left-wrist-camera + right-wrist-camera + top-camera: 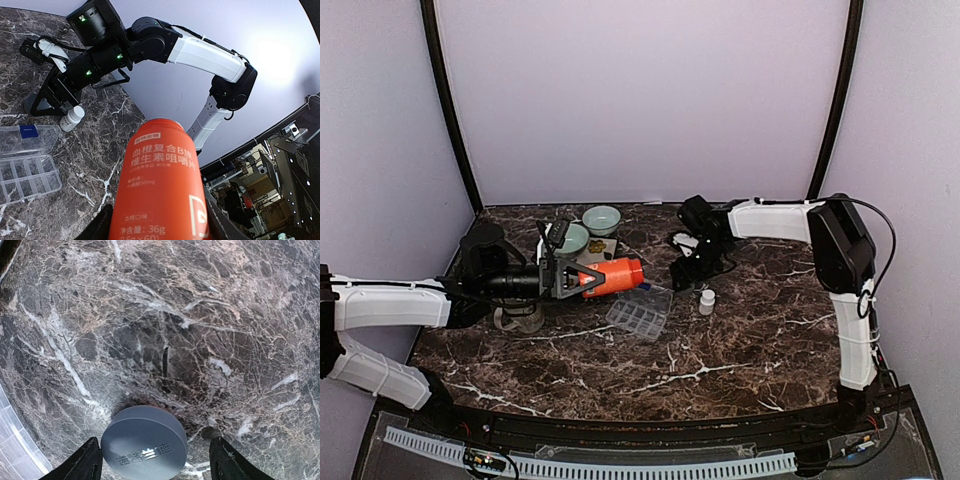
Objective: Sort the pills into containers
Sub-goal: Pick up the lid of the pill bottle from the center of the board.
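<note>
No pills show in the organiser (640,312), centre frame; left gripper (582,279) clamps orange bottle (618,275); right gripper (698,262) is open around grey-lidded container (706,301). Sorting appears unstarted.

We see pale lilac walls (640,100) w/ two black poles (451,110) at the back corners, a dark white-veined marble tabletop (750,340) & a bright light patch (272,62) on one wall.

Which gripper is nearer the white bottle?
Right. The right gripper is open around a grey-lidded container next to the white bottle; the left gripper, gripping the orange tube, is beyond the organiser box.
</note>
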